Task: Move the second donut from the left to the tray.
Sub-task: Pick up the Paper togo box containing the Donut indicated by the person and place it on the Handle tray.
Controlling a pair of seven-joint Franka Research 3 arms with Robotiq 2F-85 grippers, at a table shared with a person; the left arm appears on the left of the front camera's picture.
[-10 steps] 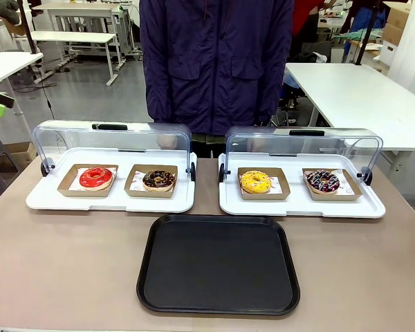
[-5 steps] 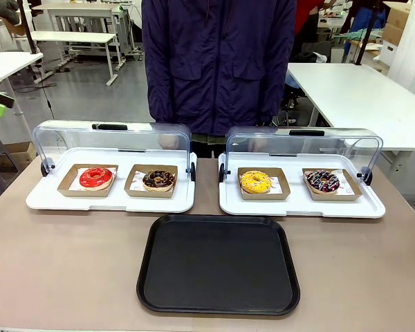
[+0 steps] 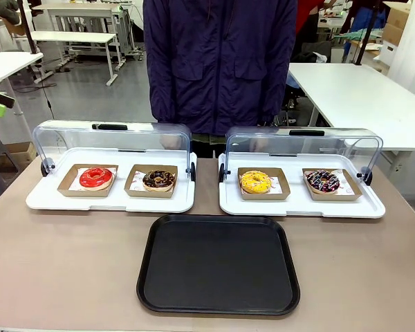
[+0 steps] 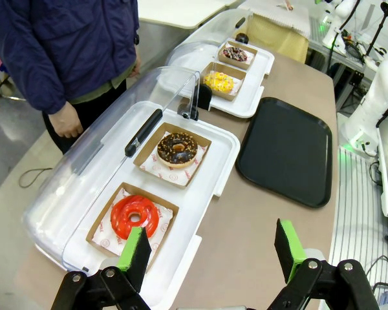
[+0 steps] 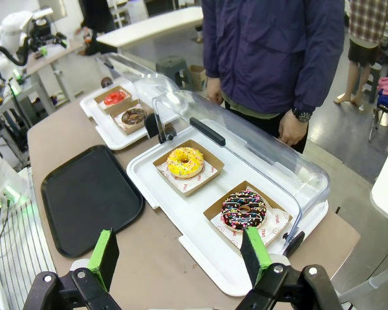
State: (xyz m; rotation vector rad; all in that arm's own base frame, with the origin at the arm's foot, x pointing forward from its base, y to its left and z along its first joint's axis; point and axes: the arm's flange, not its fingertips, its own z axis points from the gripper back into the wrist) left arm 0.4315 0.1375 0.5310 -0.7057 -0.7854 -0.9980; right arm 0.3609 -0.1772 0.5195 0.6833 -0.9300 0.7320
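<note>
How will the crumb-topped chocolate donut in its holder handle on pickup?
Glaze and loose crumbs on the second donut from the left look soft; pinching it would likely smear. Its cardboard holder looks thin: probably light, walls may flex if squeezed. Flat-based, it should slide, not tip.

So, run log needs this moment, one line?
chocolate-glazed crumb donut: in cardboard holder | black plastic tray: bare | left gripper, right gripper: open

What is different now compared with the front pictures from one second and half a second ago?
Only the person in the dark blue jacket drifted slightly toward the picture's right. Nothing was grasped or released. The chocolate-glazed ring donut with tan crumbs and the large flat black plastic tray stayed in place.
</note>
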